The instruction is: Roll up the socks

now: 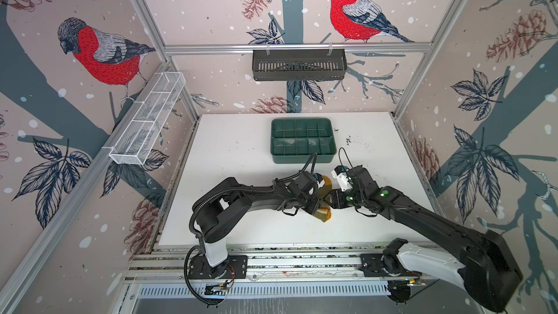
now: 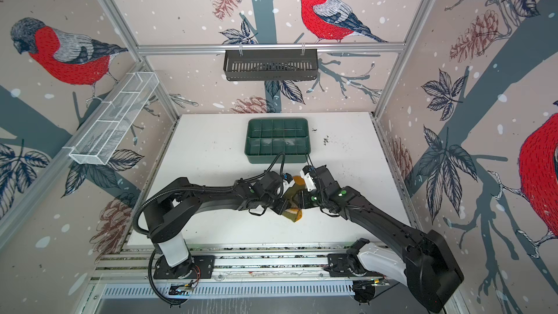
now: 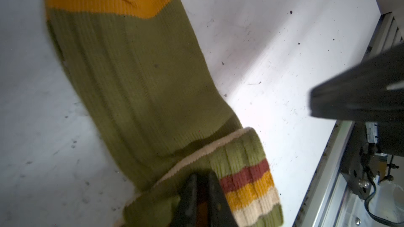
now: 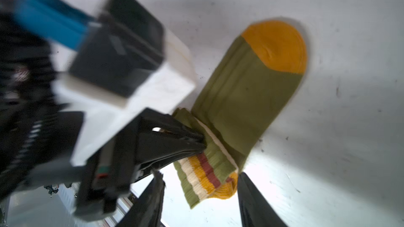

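The socks point(image 1: 323, 213) lie just past the middle of the white surface point(image 1: 235, 152) toward 6 o'clock, olive green and stacked flat, with the orange toe point(image 1: 326, 181) pointing to 12 o'clock and the striped cuff end at 6 o'clock. In the left wrist view the cuff of the socks point(image 3: 142, 79) is folded back over the leg, showing brown, orange and cream bands. The left fingers point(image 3: 189, 195) are pressed together on that folded cuff and pinch it; the right wrist view shows the same clamp from the side point(image 4: 175, 136). The right fingers point(image 4: 255, 204) stand apart, one on each side of the cuff end, not touching it as far as the blur lets me judge. In both top views the left arm comes in from 9 o'clock and the right arm from 3 o'clock, meeting over the socks. A dark green compartmented tray point(image 1: 303, 158) sits at 12 o'clock from the socks, well apart. A small green and red marking point(image 4: 102, 171) on the left arm's housing is too blurred to read
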You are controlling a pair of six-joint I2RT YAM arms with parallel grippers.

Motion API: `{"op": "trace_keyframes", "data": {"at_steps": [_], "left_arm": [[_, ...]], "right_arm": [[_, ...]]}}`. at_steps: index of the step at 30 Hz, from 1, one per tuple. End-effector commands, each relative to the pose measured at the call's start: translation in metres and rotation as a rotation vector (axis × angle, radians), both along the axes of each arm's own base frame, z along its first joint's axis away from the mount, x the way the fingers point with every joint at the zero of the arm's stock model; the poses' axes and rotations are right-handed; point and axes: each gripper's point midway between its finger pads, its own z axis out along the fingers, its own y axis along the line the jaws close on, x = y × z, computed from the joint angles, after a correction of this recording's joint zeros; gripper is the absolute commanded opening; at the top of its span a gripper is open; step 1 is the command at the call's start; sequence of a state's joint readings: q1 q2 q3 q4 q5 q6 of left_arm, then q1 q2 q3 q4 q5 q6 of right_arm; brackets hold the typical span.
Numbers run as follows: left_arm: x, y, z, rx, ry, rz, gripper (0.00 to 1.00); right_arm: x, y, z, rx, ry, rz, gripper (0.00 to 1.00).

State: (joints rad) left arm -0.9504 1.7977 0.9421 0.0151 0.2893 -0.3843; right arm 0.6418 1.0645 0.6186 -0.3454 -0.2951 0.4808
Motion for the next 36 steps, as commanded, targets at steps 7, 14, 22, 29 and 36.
{"op": "trace_keyframes", "data": {"at_steps": [7,14,22,29,36], "left_arm": [[0.004,0.013,-0.011,-0.010,0.070,-0.013,0.14],[0.004,0.007,-0.012,-0.020,0.085,-0.038,0.13],[0.006,0.008,-0.014,-0.024,0.098,-0.044,0.13],[0.006,0.006,-0.013,-0.021,0.103,-0.058,0.13],[0.005,0.006,-0.014,-0.019,0.116,-0.067,0.13]], "right_arm": [[-0.026,0.009,0.017,-0.092,-0.142,0.086,0.58],[-0.050,0.016,-0.012,-0.314,-0.150,0.144,0.60],[-0.060,0.016,-0.030,-0.469,-0.170,0.166,0.62],[-0.055,0.016,-0.030,-0.498,-0.194,0.163,0.65],[-0.059,0.026,-0.045,-0.551,-0.178,0.241,0.66]]}}
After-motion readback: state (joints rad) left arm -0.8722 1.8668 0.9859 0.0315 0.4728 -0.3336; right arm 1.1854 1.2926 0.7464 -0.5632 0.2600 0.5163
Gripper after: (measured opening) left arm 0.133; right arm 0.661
